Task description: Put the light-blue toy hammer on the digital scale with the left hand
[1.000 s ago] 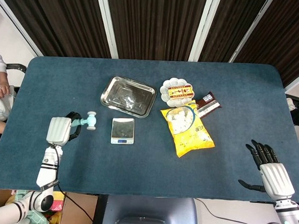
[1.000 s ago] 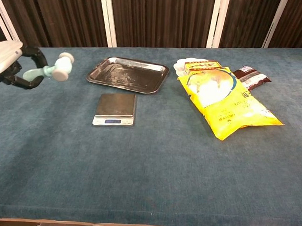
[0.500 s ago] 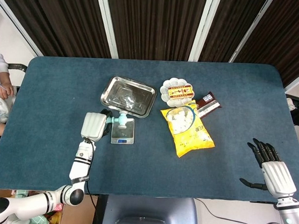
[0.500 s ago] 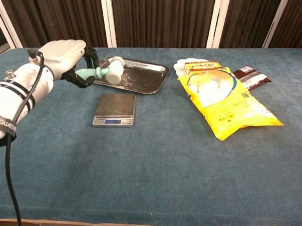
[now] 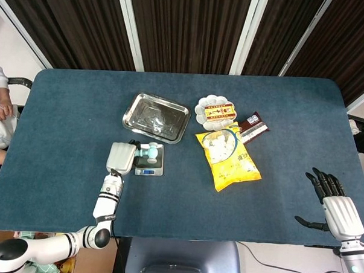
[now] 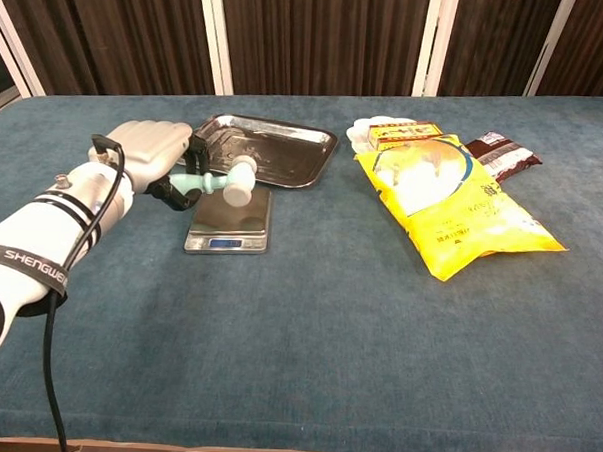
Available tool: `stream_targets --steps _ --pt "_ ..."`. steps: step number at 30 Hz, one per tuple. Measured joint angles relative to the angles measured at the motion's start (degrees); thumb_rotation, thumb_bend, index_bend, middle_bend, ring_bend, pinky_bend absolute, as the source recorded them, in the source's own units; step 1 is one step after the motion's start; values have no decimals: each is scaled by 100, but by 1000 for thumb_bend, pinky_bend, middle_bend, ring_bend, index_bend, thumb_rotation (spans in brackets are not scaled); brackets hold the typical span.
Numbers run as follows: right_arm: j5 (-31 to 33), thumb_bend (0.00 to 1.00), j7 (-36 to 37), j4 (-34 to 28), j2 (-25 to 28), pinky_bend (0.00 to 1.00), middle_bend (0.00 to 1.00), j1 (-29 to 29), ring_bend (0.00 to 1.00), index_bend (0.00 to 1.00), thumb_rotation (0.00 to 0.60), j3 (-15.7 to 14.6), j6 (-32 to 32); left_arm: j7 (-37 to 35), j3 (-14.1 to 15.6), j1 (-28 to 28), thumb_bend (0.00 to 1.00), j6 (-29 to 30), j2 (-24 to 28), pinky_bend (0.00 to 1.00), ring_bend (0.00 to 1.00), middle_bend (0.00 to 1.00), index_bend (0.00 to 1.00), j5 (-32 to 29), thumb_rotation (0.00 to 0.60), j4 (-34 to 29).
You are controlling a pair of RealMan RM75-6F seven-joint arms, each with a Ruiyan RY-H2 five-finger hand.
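The left hand (image 6: pixel 150 151) has its fingers (image 6: pixel 180 188) curled around the handle of the hammer (image 6: pixel 223 183), whose head juts beyond them just above the scale (image 6: pixel 229 223), while the right hand (image 5: pixel 336 204) rests far off, fingers spread and empty.

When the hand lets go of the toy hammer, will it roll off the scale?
Maybe a little. The light-blue toy hammer has a rounded head, so it could roll, though its handle should stop it. It looks like light plastic; the left hand holds it easily above the digital scale.
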Motion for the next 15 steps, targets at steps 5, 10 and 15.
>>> stream_targets --steps 5,10,15 --pt "-8 50 38 7 13 0 0 -9 0 0 513 -1 20 68 40 -51 524 -26 -37 1000 1000 582 485 -35 600 15" --pt "32 50 91 23 31 0 0 -37 0 0 511 21 63 97 85 -82 471 -114 -43 1000 1000 473 386 -95 600 11" --pt "27 50 118 24 53 0 0 -56 0 0 512 16 85 176 116 -111 442 -228 -19 1000 1000 428 324 -205 600 -4"
